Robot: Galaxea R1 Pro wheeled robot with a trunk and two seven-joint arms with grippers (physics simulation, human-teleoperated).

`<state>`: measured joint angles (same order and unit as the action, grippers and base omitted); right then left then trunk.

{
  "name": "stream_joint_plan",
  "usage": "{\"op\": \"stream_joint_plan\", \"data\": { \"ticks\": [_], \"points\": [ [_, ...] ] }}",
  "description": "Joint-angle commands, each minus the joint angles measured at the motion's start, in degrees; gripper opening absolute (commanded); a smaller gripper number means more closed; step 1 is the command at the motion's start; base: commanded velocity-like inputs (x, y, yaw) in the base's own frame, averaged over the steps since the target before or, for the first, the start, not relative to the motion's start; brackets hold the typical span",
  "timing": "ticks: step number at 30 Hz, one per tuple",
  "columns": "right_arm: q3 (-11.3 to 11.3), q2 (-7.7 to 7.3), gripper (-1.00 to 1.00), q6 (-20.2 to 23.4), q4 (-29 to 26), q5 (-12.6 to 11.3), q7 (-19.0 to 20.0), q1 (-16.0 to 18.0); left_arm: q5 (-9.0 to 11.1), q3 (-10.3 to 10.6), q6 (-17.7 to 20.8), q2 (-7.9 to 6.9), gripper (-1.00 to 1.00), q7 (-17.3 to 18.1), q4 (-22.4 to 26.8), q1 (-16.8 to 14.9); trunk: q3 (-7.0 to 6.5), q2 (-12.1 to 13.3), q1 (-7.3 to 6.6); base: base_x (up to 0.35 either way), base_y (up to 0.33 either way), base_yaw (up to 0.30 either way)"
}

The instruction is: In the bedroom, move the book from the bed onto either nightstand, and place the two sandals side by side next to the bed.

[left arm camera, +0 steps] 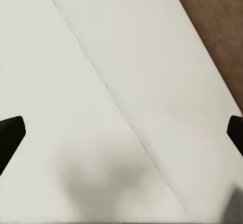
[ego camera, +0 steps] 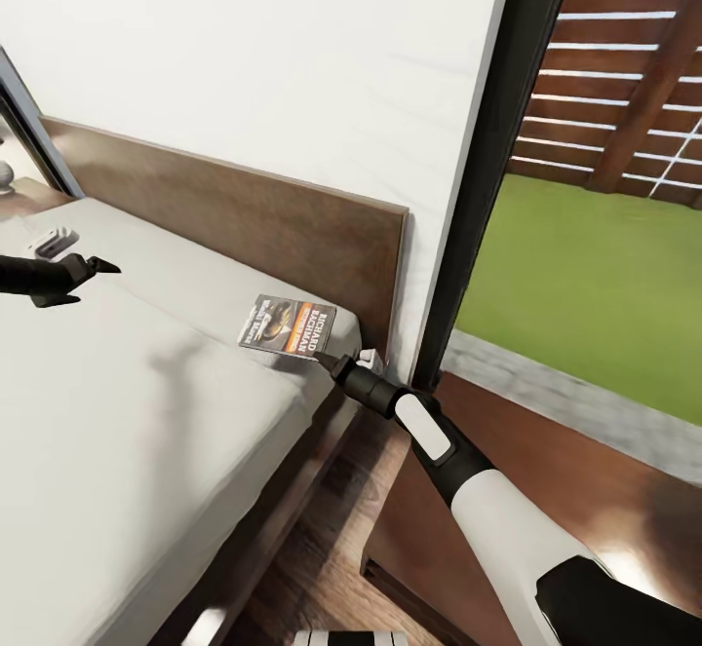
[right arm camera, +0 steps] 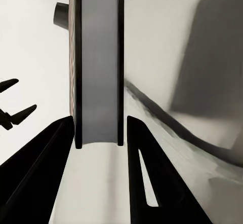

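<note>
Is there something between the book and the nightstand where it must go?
Nothing visible blocks the way. The right gripper has the book between its fingers at the corner of the bed by the headboard. The nightstand lies right beside that corner, under the right arm, and the top that shows is bare.

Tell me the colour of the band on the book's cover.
Orange, across a grey-and-dark cover on the book; the head view shows it best.

Open mattress (ego camera: 127,412) all round left hand (ego camera: 93,271); headboard (ego camera: 292,227) & wall (ego camera: 292,52) close behind book (ego camera: 288,325).
</note>
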<state>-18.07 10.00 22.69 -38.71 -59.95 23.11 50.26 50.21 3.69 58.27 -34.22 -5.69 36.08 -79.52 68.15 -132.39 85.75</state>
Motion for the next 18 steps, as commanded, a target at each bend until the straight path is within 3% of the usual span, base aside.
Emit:
{"op": "stream_joint_plan", "data": {
  "ticks": [1, 11, 18],
  "points": [
    [0.0, 0.00, -1.00, 0.2, 0.0, -0.3, 0.0, 0.1, 0.6, 0.3, 0.1, -0.12, 1.00, -0.6, -0.3, 0.0, -0.14, 0.4, -0.23, 0.000, 0.000, 0.000],
    [0.0, 0.00, -1.00, 0.1, 0.0, -0.3, 0.0, 0.0, 0.7, 0.5, 0.0, -1.32, 1.00, -0.2, -7.8, 0.1, -1.93, 4.4, -2.43, 0.000, 0.000, 0.000],
    [0.0, 0.00, -1.00, 0.0, 0.0, -0.3, 0.0, 0.0, 0.6, 0.5, -0.3, -1.62, 1.00, 2.4, -13.2, 0.1, -3.19, 7.2, -3.97, 0.000, 0.000, 0.000]
  ]
}}
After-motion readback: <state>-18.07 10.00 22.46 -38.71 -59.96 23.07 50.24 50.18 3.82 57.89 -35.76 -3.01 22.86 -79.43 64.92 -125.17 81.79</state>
